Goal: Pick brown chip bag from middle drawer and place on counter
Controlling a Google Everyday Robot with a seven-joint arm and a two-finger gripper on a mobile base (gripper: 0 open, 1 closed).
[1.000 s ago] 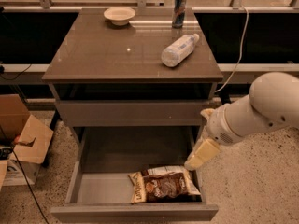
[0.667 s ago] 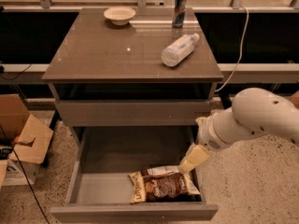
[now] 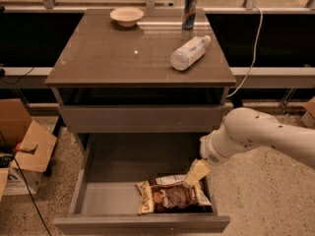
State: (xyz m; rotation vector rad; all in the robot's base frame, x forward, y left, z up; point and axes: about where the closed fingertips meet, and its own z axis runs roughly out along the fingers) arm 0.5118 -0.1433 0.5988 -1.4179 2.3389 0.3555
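The brown chip bag lies flat on the floor of the open middle drawer, at its front right. My gripper hangs from the white arm at the right, inside the drawer just above the bag's right end. The counter is the glossy grey-brown top of the cabinet, above the drawer.
On the counter lie a clear plastic bottle on its side, a dark can at the back, and a white bowl. A closed flat drawer front sits above the open drawer. Cardboard boxes stand on the floor at left.
My arm has moved left and down, bringing the gripper from beside the drawer's right wall to just above the bag's right end. The bag has not moved.
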